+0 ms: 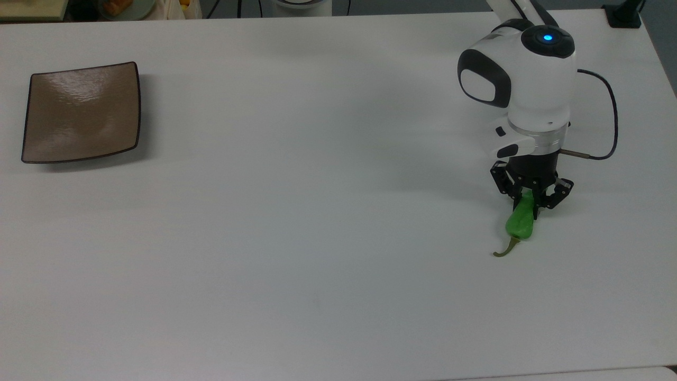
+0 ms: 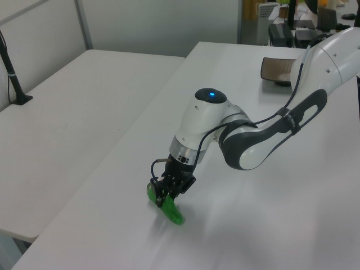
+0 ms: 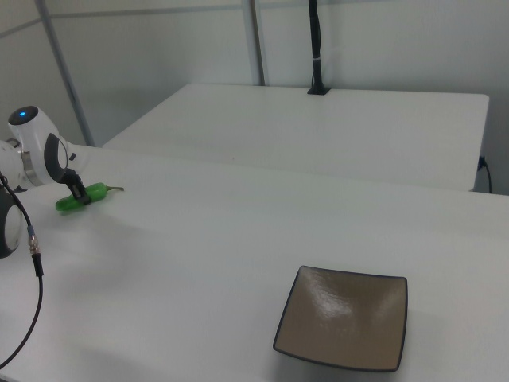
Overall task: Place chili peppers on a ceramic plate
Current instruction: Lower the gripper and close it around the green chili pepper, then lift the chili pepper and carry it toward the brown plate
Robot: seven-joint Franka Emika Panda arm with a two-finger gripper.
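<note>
You were at the grasp. Going left to right in the top view, the plate (image 1: 82, 112) sat bare near the table's (image 1: 317, 264) left edge, then came a long open stretch of tabletop, and far right the pepper (image 1: 520, 222) lay on the surface with the gripper (image 1: 529, 205) down over its tapered end, fingers clenched on it. The stem (image 1: 506, 248) pointed toward the near edge. By my reading, your next move called for a straight lift, then a long carry leftward across to the plate. Nothing stood in that path. The pepper lay farther from the table's right edge than the plate did from its left, but drifting rightward would have led away from the plate.
</note>
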